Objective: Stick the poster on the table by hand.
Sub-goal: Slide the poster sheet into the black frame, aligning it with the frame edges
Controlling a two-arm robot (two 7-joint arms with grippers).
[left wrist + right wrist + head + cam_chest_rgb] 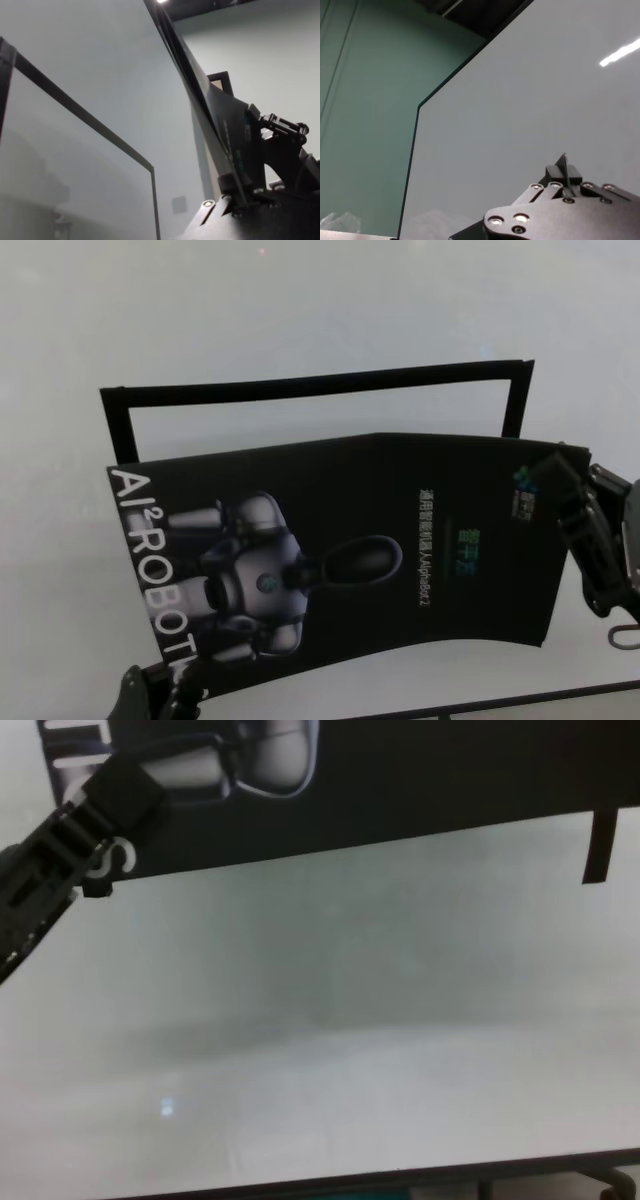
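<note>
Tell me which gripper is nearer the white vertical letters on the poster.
Left. The left gripper grips the poster at the corner by the white letters; the right gripper holds the opposite edge, far from them.

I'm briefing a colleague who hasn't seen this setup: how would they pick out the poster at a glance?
Start with the wide white table. On it runs a three-sided outline of narrow black strips; the poster is the large black sheet across its open side, with the left gripper and right gripper at its corners. Unlike the plain strips, it carries a grey-white robot picture and big white letters.
</note>
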